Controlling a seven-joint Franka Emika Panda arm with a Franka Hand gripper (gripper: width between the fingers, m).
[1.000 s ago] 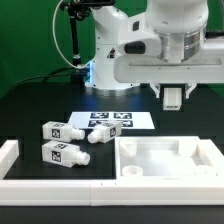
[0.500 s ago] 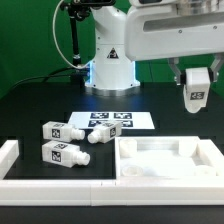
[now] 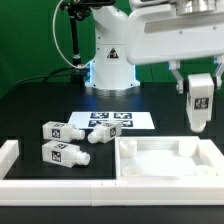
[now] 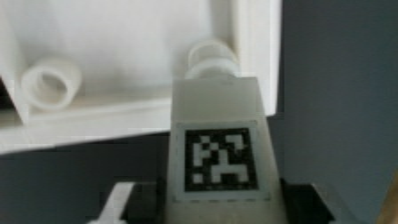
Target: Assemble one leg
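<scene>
Exterior view; clock positions are read from the frame centre.

6 o'clock, nearest: a white rail [image 3: 60, 190] runs along the front of the table. It has a raised white end block [image 3: 8, 155] at about 8 o'clock. The table top [image 3: 30, 105] is black and matte.

4–5 o'clock: a large white tray-like panel [image 3: 170, 178] lies flat. It is smooth plastic with a raised rim.

8 o'clock: three spare legs lie on their sides, the nearer spare leg [image 3: 62, 152] just in front of the two farther spare legs [image 3: 62, 130], not touching. All are white square-section blocks with black-and-white tags. The round pegs of the left two point toward the exterior view's right.

Centre: the marker board [image 3: 112, 120] lies flat just behind the spare legs.

3 o'clock: the gripper [image 3: 198, 92] is clamped on the leg [image 3: 198, 115]. The leg hangs upright over the panel's far right corner, well apart from the spare legs.

Wrist view: the fingers [image 4: 128, 200] flank the leg on both sides, with its tag face toward the camera. Its narrower round peg [image 4: 214, 60] points away, toward the panel's rim. A ring-shaped boss [image 4: 50, 85] sits on the panel near it. The picture is soft, so I cannot tell whether the peg touches the panel. In the exterior view it looks just clear.

12 o'clock, farthest: the arm's white, glossy base [image 3: 110, 60] stands against a green backdrop [image 3: 30, 40].
</scene>
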